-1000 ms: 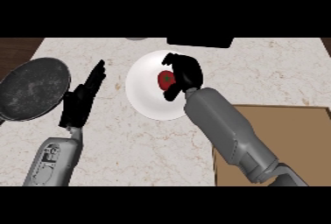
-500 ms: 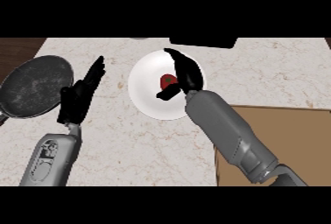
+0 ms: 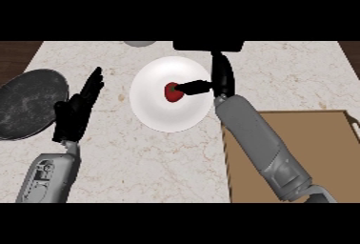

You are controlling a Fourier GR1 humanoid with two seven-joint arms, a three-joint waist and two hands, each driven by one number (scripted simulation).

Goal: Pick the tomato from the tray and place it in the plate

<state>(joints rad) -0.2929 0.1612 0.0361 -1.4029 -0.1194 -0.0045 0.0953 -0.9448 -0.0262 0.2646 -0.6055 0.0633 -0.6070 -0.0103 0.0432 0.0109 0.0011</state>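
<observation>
Landmark: I took the white plate (image 3: 172, 95) as my reference; it lay on the marble surface (image 3: 141, 157).
Tomato: the tomato (image 3: 172, 92) sat inside the plate, a little toward the plate's right of centre, and not on the tray (image 3: 295, 152), which lay to the plate's lower right.
Right hand: my right hand (image 3: 219, 82) stood over the plate's right rim, its fingers (image 3: 222, 66) straight and pointing away from me past the rim, the thumb reaching sideways in toward the tomato.
Right hand state: I read it as released, nothing clasped; whether the thumb tip touched the tomato I could not tell.
Right forearm: the grey forearm (image 3: 260, 143) ran from the plate's right edge down across the tray's far left corner.
Left hand: my left hand (image 3: 76, 112) rested to the plate's left, between it and a dark round pan (image 3: 28, 102), fingers straight and relaxed, holding nothing.
Risk one: I judged that the thumb, so close to the tomato, could nudge it as the hand drew back, and a round tomato on a shallow plate might roll toward the rim.
Risk two: pulling the arm back low could, I thought, catch the plate's right rim and shift the plate.
Safer move: I judged lifting straight up off the plate before retreating toward the tray to be best.
Progress: the placing looked done to me; only the withdrawal remained.
</observation>
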